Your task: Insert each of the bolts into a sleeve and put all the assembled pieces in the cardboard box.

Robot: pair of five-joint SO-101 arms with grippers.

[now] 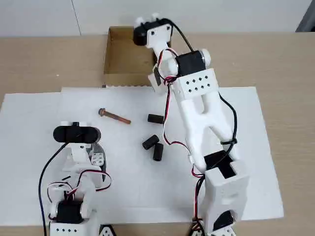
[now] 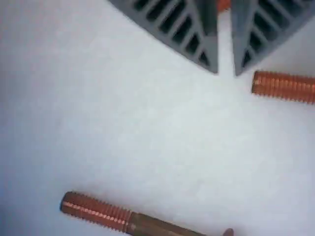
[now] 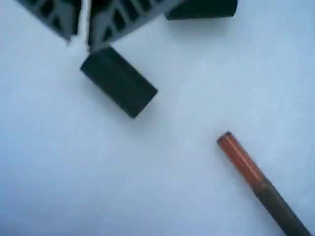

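In the high view a copper bolt (image 1: 114, 116) lies on the white paper, with three black sleeves (image 1: 155, 118) (image 1: 150, 142) (image 1: 158, 152) to its right. The cardboard box (image 1: 128, 54) stands at the back. My right arm (image 1: 202, 113) stretches from the front right up to the box. My left arm (image 1: 74, 196) sits folded at the front left. My left gripper (image 2: 226, 73) is shut just above the paper, between two bolts (image 2: 283, 86) (image 2: 113, 216). Beside a black sleeve (image 3: 118, 88), my right gripper (image 3: 82, 43) is shut, with a bolt tip (image 3: 241, 157) farther off.
The white paper (image 1: 49, 113) covers most of the wooden table (image 1: 285, 64). A second sleeve (image 3: 202, 7) lies behind the right gripper. Open paper stretches between the two arms at the front.
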